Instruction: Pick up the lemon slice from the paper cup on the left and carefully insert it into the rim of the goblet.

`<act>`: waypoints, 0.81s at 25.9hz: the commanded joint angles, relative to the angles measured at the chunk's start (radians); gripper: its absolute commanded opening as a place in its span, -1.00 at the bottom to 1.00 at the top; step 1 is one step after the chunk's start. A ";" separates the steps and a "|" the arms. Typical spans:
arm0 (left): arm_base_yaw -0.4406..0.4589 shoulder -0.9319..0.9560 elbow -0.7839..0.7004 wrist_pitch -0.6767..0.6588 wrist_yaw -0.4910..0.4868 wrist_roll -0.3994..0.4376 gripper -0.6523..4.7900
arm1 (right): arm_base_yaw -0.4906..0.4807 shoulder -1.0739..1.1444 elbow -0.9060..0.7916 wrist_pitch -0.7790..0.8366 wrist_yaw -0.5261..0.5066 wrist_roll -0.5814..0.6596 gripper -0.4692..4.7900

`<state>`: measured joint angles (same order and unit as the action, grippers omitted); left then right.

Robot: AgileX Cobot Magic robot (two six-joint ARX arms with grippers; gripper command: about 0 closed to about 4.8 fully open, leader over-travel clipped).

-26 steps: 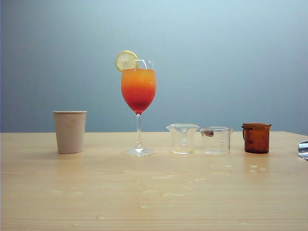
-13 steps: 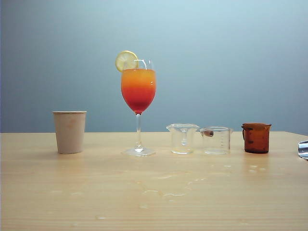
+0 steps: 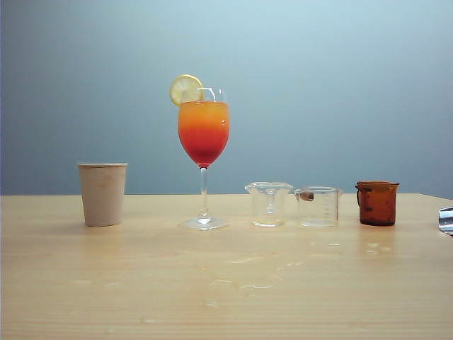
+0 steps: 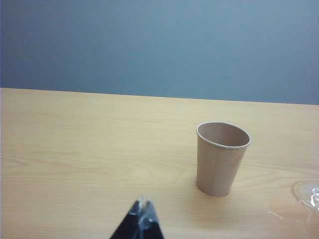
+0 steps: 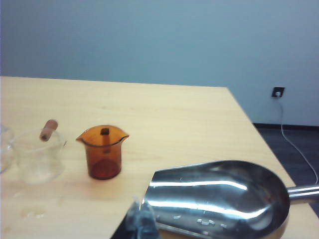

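The lemon slice point(image 3: 185, 89) sits wedged on the rim of the goblet point(image 3: 204, 131), a tall stemmed glass of orange-to-red drink standing mid-table. Left of it stands the beige paper cup point(image 3: 102, 193); its inside point(image 4: 221, 158) looks bare in the left wrist view. My left gripper point(image 4: 141, 209) is nearly shut, most likely on something thin, low over the table, short of the cup. At the table's right end my right gripper point(image 5: 139, 209) is shut and holds nothing. Neither arm shows in the exterior view.
Two clear glass beakers point(image 3: 269, 204) point(image 3: 318, 206) and a small amber jug point(image 3: 376, 203) stand right of the goblet. A shiny metal scoop point(image 5: 219, 196) lies beside my right gripper near the table's right edge. Spilled drops point(image 3: 248, 273) wet the table's middle.
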<state>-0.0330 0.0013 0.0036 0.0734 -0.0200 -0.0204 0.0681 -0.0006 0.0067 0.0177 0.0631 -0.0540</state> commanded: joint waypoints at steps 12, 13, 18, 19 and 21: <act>0.000 0.001 0.004 0.010 -0.002 -0.003 -0.78 | -0.002 0.002 -0.006 0.068 -0.003 -0.006 -0.82; 0.000 0.001 0.004 0.010 -0.002 -0.003 -0.78 | -0.002 0.002 -0.006 0.068 -0.003 -0.006 -0.82; 0.000 0.001 0.004 0.010 -0.002 -0.003 -0.78 | -0.002 0.002 -0.006 0.068 -0.002 -0.006 -0.82; 0.000 0.001 0.004 0.010 -0.002 -0.003 -0.78 | -0.002 0.002 -0.006 0.068 -0.003 -0.006 -0.82; 0.000 0.001 0.004 0.010 -0.002 -0.003 -0.78 | -0.002 0.001 -0.006 0.068 -0.003 -0.006 -0.82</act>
<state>-0.0330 0.0013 0.0036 0.0734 -0.0200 -0.0204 0.0666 -0.0006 0.0067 0.0669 0.0605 -0.0586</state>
